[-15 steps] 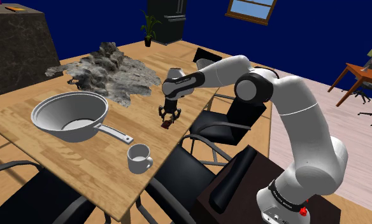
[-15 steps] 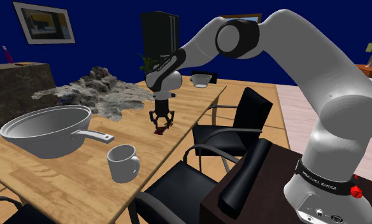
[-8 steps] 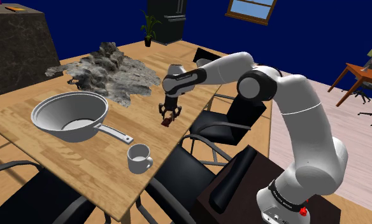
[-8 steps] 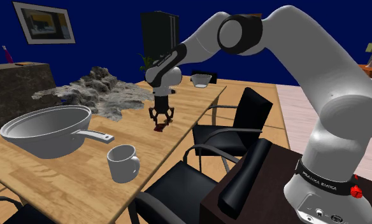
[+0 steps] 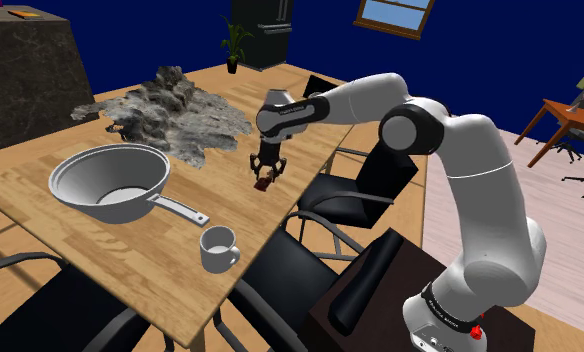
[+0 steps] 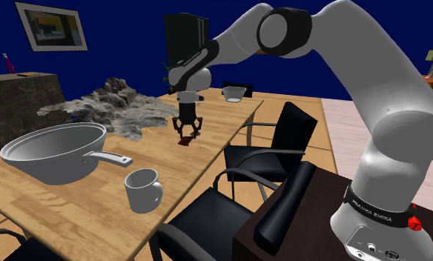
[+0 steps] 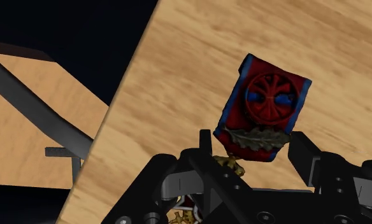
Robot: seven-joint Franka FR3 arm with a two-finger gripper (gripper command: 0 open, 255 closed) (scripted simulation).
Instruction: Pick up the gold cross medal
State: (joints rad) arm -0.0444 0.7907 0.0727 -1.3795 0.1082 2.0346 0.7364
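The medal is a red ribbon block with blue edges, a dark grey-green leaf spray across its lower part and gold parts lower down between the fingers. My black gripper is shut on its lower gold part, and the ribbon sticks out beyond the fingertips. In the shoulder view the gripper points straight down over the wooden table, near its edge by the chairs, with the medal hanging a little above the wood. The second exterior view has the same gripper and medal.
A grey pan and a white mug stand on the table nearer the camera. A shaggy grey hide lies behind the gripper. Black chairs line the table's edge. A small bowl sits at the far end.
The gripper has risen and shifted slightly away from the mug, carrying the medal up off the table top.
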